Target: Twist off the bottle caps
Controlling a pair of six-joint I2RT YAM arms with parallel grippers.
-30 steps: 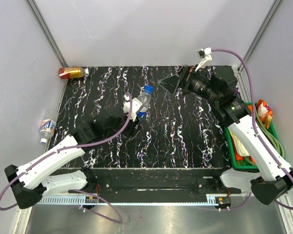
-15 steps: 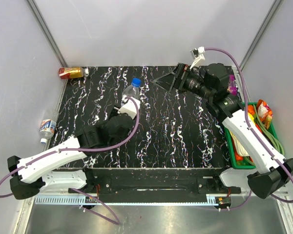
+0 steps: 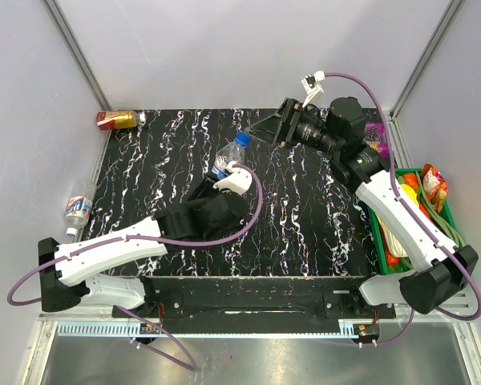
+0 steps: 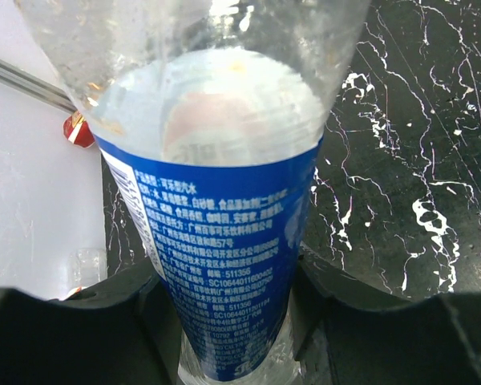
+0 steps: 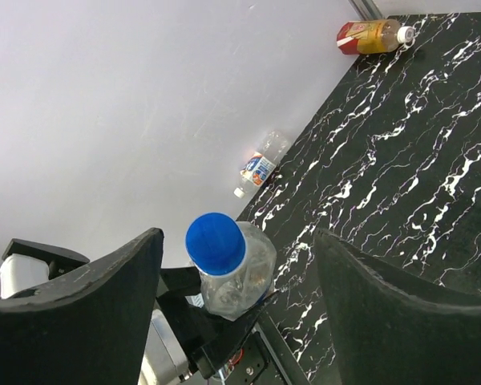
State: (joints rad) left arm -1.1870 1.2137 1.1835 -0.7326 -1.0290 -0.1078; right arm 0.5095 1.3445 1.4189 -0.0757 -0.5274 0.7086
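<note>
plainly, round blue cap [image 5: 215, 243] tops clear glossy plastic bottle [image 5: 250, 271].

You are looking at a robot test cell in a lab, not a home or a shop. The bench [image 3: 305, 233], with its black, white-veined top, sits boxed in by plain pale panels [image 3: 248, 48] held in bare aluminium posts [image 3: 74, 54]. Two white arms, the left arm [image 3: 104, 253] and the right arm [image 3: 413, 228], are bolted to a black rail [image 3: 248, 298] at the bench's near edge. Purple cables [image 3: 361, 79] loop from them in the open. Below the rail runs a sheet of brushed metal [image 3: 248, 361]. A green crate [image 3: 446, 216] of odds and ends stands off the bench's right side. A red-and-gold drink container [image 3: 116, 119] lies at the far left corner.
</note>
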